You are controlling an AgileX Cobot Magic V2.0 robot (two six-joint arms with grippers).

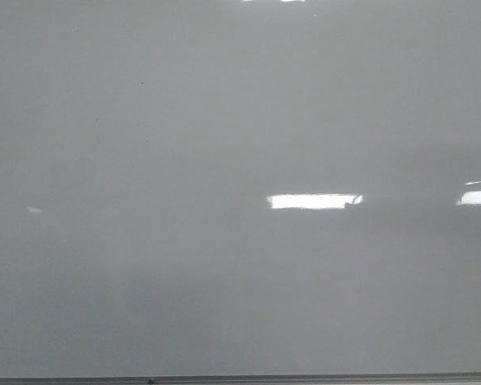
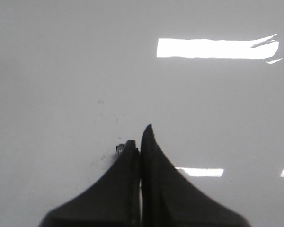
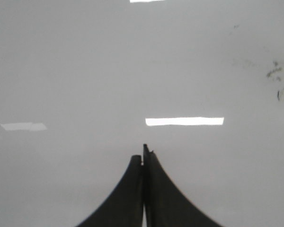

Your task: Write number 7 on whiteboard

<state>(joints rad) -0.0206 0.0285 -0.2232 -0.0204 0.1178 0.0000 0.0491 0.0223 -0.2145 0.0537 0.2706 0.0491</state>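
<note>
The whiteboard (image 1: 224,144) is shown filling the front view, with its thin grey frame edge (image 1: 305,378) along the bottom; all places below are given relative to that frame edge. No arm is seen in this view. Far above the frame edge, towards its left end, only a faint speck (image 1: 95,119) is marked; above its middle and right end, bright light reflections (image 1: 313,200) are laid across the glossy board. No drawn stroke of the number 7 can be found anywhere on the board, so the writing is judged not yet begun.

In the left wrist view the left pincer (image 2: 140,137) is seen with its fingers pressed together and nothing visible between them; small dark flecks (image 2: 114,118) lie on the board just beyond the tips. In the right wrist view the right pincer (image 3: 144,153) is likewise closed on nothing that can be seen, and smudged marker residue (image 3: 277,78) lies well to one side. The frame edge is not seen in either wrist view.

No marker is visible in any view. The chief risk is judged to be that a stroke is attempted with no pen held, leaving no mark. Reflections or old residue could also be mistaken for ink, and a closed pincer could be scraped along the glossy surface.
</note>
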